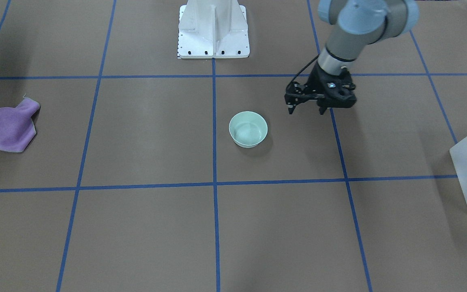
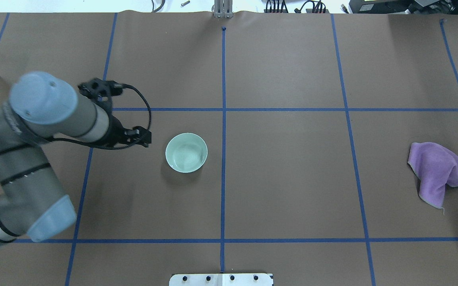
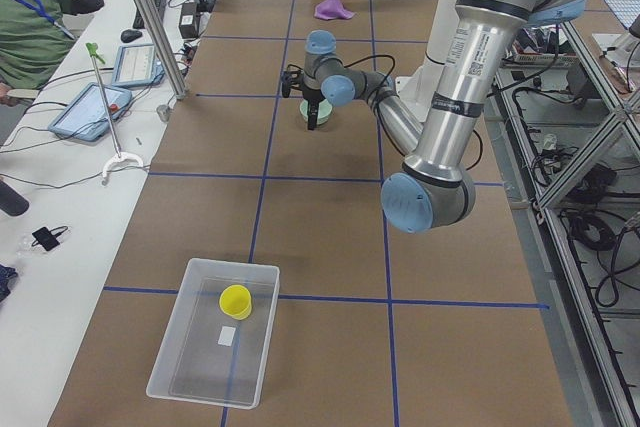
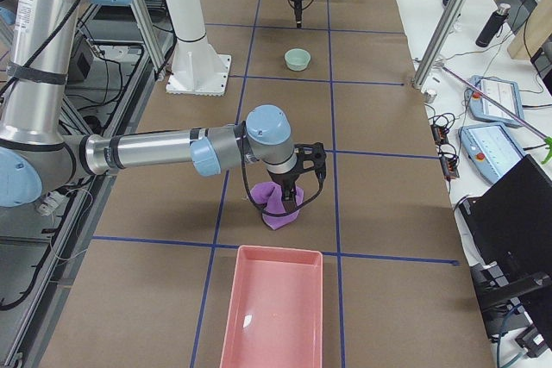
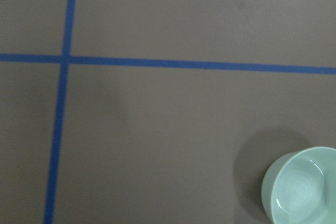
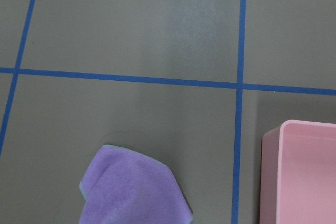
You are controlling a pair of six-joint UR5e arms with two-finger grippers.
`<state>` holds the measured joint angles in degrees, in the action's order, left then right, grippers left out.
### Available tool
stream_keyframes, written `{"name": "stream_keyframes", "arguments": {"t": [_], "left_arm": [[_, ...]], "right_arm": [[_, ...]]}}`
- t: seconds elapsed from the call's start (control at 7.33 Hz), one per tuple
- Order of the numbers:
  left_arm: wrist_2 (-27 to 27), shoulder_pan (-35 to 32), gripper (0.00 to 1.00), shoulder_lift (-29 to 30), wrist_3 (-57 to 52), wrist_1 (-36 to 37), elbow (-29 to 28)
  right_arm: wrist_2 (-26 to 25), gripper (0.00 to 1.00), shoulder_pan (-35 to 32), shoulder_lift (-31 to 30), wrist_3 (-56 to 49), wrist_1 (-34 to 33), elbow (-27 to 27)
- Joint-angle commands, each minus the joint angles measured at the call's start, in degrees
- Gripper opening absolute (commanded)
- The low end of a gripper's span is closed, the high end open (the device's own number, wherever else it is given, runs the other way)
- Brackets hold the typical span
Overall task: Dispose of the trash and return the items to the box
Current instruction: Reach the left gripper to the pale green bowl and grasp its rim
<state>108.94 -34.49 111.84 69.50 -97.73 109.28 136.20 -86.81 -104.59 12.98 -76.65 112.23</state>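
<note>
- Logged box (image 3: pixel 190 347) well out from left claw (image 1: pixel 306 110), on its outboard side, at table (image 2: pixel 292 190) end. Cup (image 3: pixel 236 301) upright inside already.
- Read left claw as spread wide, nothing held, hanging above bare table.
- Found bowl (image 1: pixel 248 129) upright just beside that claw, on its inboard side, not touching. Not yet boxed.
- Risk, judged: pinching the thin rim off-centre could tip or skid the light bowl. Setting a finger down on the rim instead of astride it could flip it.
- Risk, judged: releasing bowl over cup could knock cup down. Clipping box wall on entry could shove box.
- Found cloth (image 2: pixel 437 174) far inboard of left claw, at opposite table end. In side view, directly under right claw (image 4: pixel 289 197), with tray (image 4: pixel 274 316) just beyond.
- Read right claw as spread wide.
- Risk, judged: if meant for tray, limp cloth could slip a shallow pinch or drape over the rim.
- Counted: 1 box, 1 cup, 1 bowl, 1 cloth, 1 tray, 2 claws.
</note>
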Motion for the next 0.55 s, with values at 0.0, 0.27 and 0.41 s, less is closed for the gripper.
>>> {"name": "stream_keyframes", "arguments": {"t": [0.0,0.27,0.41], "left_arm": [[-7.06,7.76,0.99,3.38,4.5,-3.58,-6.6],[-7.07,7.86,0.84,3.65,5.9,-7.55,-9.51],[-7.07,7.86,0.67,4.34,6.17,-8.17,-10.74]], "right_arm": [[-0.06,1.0,0.07,0.0,0.03,0.01,0.0],[-0.06,1.0,0.07,0.0,-0.06,0.01,0.0],[-0.06,1.0,0.07,0.0,-0.06,0.01,0.0]]}}
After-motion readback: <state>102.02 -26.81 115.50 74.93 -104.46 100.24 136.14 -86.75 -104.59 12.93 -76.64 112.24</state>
